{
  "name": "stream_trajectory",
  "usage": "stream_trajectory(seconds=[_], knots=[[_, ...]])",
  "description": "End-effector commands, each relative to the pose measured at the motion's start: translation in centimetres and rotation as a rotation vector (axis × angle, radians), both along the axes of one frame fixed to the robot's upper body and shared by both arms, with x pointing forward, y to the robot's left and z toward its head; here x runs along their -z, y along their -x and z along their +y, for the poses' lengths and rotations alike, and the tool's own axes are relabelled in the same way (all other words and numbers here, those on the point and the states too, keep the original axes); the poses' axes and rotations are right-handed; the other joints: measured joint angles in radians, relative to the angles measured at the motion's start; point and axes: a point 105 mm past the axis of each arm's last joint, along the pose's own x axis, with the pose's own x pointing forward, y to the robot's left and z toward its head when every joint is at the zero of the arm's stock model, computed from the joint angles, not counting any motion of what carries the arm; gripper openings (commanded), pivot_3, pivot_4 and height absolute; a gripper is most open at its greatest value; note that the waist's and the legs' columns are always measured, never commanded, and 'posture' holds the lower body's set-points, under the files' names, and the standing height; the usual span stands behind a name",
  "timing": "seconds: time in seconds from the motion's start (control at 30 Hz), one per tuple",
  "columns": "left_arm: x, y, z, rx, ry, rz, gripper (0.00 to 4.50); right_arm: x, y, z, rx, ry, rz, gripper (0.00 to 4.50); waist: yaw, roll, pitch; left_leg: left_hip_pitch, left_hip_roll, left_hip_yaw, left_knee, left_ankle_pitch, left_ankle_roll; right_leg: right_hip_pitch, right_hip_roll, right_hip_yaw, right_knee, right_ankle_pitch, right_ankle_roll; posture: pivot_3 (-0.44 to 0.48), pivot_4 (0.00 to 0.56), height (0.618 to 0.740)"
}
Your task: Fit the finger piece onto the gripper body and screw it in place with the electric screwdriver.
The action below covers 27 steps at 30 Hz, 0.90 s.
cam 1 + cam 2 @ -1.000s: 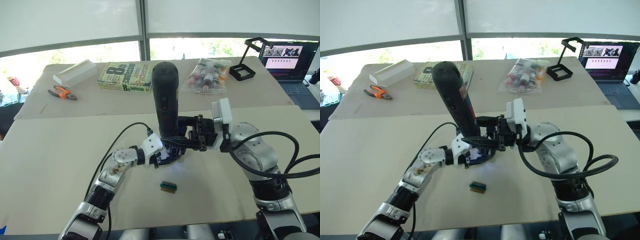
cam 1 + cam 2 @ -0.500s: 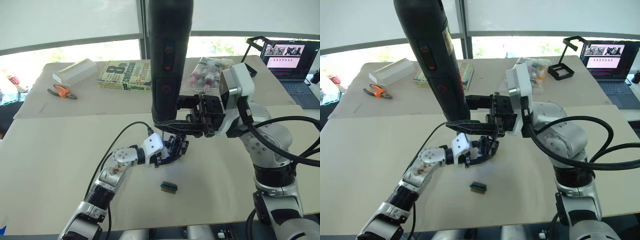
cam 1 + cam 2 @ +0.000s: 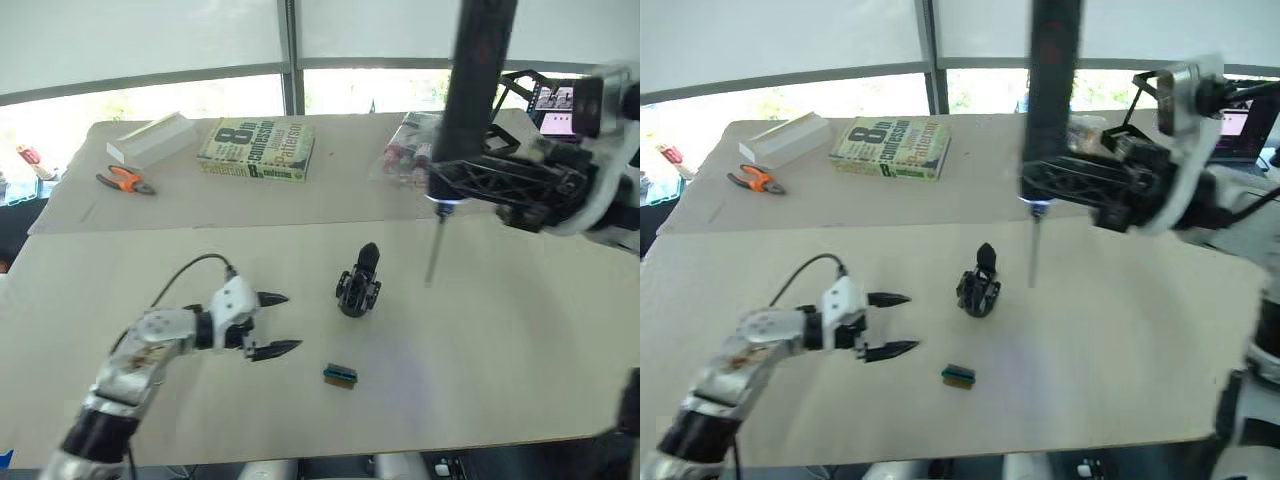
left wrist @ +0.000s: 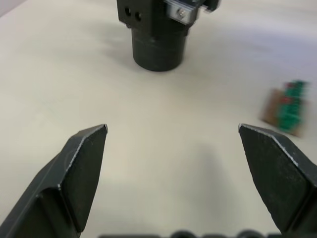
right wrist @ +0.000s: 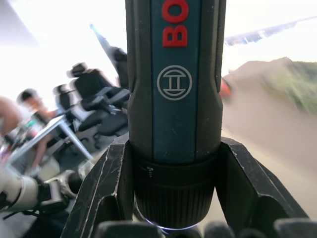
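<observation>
The gripper body (image 3: 358, 285) stands alone on the table's middle, one pointed black finger sticking up; its round base shows in the left wrist view (image 4: 156, 34). My left gripper (image 3: 275, 323) moves open just above the table a short way to its left, fingertips (image 4: 91, 144) pointing at it and apart from it. My right gripper (image 3: 1040, 185) is raised to the right, shut on the electric screwdriver (image 3: 475, 80). The screwdriver is upright, and its thin bit (image 3: 433, 250) hangs above the table, right of the gripper body. The finger piece is on the gripper body.
A tiny green-and-brown block (image 3: 339, 375) lies in front of the gripper body. On the far table are a book (image 3: 257, 150), a white box (image 3: 152, 140), orange pliers (image 3: 125, 181) and a bag of small bottles (image 3: 408, 152).
My left gripper let go of the gripper body and drew back left, open. The right arm swung the screwdriver away to the right and up.
</observation>
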Motion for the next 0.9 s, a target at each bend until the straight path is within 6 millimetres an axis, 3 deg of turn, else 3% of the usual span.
stream_trajectory(seconds=[0.03, 0.1, 0.2, 0.33, 0.4, 0.43, 0.53, 0.57, 0.7, 0.8, 0.9], knots=[[-1.9, 1.4, 0.5, 0.063, -0.007, -0.009, 4.5, 4.2, 0.1, -3.2, 0.103, 0.088, 0.268, 1.89, 0.0, 0.003, 0.002, 0.0, 0.0, 0.001, 0.0, 0.0, 0.001, 0.0, -0.001, 0.001, 0.0, 0.0, 0.0, 0.0, 0.15, 0.74], [-2.1, 1.3, 1.3, 0.058, -0.046, -0.017, 4.5, 7.8, 0.0, -5.1, 0.186, 0.156, 0.419, 1.89, -0.002, 0.004, 0.002, 0.0, 0.0, 0.003, 0.0, 0.0, 0.001, -0.001, -0.002, 0.002, 0.0, 0.0, 0.0, 0.0, 0.15, 0.74], [-2.7, 0.6, 2.1, 0.037, -0.073, -0.039, 4.5, 11.6, -0.1, -6.9, 0.266, 0.203, 0.576, 1.89, -0.01, 0.005, 0.002, 0.0, 0.001, 0.004, 0.001, 0.0, 0.001, -0.001, -0.001, 0.002, 0.0, 0.0, 0.0, 0.0, 0.15, 0.74], [-3.5, 0.0, 2.7, 0.016, -0.085, -0.049, 4.5, 14.1, 0.2, -7.4, 0.267, 0.259, 0.665, 1.89, -0.018, 0.006, 0.003, -0.001, 0.001, 0.005, 0.0, 0.0, 0.001, -0.003, 0.0, 0.003, 0.001, 0.0, 0.0, 0.0, 0.15, 0.74], [-3.6, 0.1, 3.1, 0.015, -0.098, -0.034, 4.5, 14.8, 0.6, -7.8, 0.25, 0.312, 0.654, 2.92, -0.02, 0.006, 0.003, -0.001, 0.001, 0.005, 0.0, 0.0, 0.001, -0.004, 0.0, 0.003, 0.001, 0.0, 0.0, 0.0, 0.15, 0.74], [-3.6, 0.3, 3.4, 0.016, -0.104, -0.021, 4.5, 14.9, 0.8, -8.1, 0.239, 0.335, 0.643, 3.23, -0.021, 0.006, 0.003, -0.001, 0.001, 0.005, 0.0, 0.0, 0.001, -0.004, 0.0, 0.002, 0.001, 0.0, 0.0, 0.0, 0.15, 0.74], [-3.8, 1.2, 4.6, 0.01, -0.122, 0.06, 4.5, 14.5, 1.1, -10.1, 0.193, 0.479, 0.466, 4.29, -0.021, 0.007, 0.003, -0.004, 0.001, 0.005, 0.001, 0.0, 0.001, -0.006, 0.0, 0.002, 0.001, 0.0, 0.0, 0.0, 0.15, 0.74], [-4.0, 1.5, 5.0, 0.009, -0.128, 0.081, 4.5, 13.9, 1.2, -10.9, 0.152, 0.539, 0.367, 4.43, -0.019, 0.007, 0.003, -0.004, 0.001, 0.005, 0.001, 0.0, 0.001, -0.006, 0.0, 0.001, 0.001, 0.0, 0.0, 0.0, 0.15, 0.74], [-5.5, 2.1, 7.4, -0.038, -0.142, 0.141, 4.5, 10.1, 1.1, -13.7, 0.063, 0.671, 0.03, 4.43, -0.023, 0.006, 0.004, -0.004, 0.0, 0.006, 0.002, 0.0, 0.001, -0.006, 0.0, 0.0, 0.0, 0.0, 0.001, 0.0, 0.15, 0.74], [-6.8, 2.0, 9.0, -0.086, -0.141, 0.145, 4.5, 7.3, 1.5, -14.9, 0.031, 0.684, -0.116, 4.43, -0.029, 0.008, 0.005, -0.002, 0.001, 0.006, 0.001, 0.0, 0.0, -0.006, 0.001, 0.0, 0.001, 0.0, 0.001, 0.0, 0.15, 0.74], [-6.9, 2.1, 9.7, -0.09, -0.156, 0.143, 4.5, 6.7, 2.4, -15.2, -0.032, 0.725, -0.169, 4.43, -0.034, 0.009, 0.005, -0.001, 0.001, 0.006, -0.001, 0.0, -0.001, -0.006, 0.001, -0.001, 0.001, 0.0, 0.0, 0.0, 0.15, 0.74]])
